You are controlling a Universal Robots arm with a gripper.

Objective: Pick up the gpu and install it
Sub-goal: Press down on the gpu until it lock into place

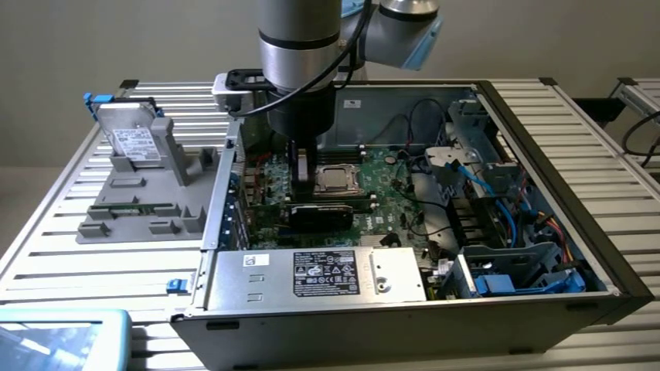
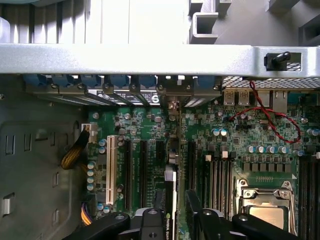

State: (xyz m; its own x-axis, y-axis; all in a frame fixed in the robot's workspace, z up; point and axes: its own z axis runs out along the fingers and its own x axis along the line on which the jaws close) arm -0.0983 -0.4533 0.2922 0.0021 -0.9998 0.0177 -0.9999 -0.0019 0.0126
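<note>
My pincer (image 2: 175, 220) is closing on the gpu (image 2: 171, 187), not yet gripping its top edge; the card stands edge-down in a motherboard (image 2: 240, 135) slot. In the exterior view the gpu (image 1: 328, 213) sits low beside the CPU socket (image 1: 338, 179). Room is tight: slots flank it, and the bracket end points at the case's rear wall (image 2: 150, 52). Beyond lies the parts tray (image 1: 144, 209).
</note>
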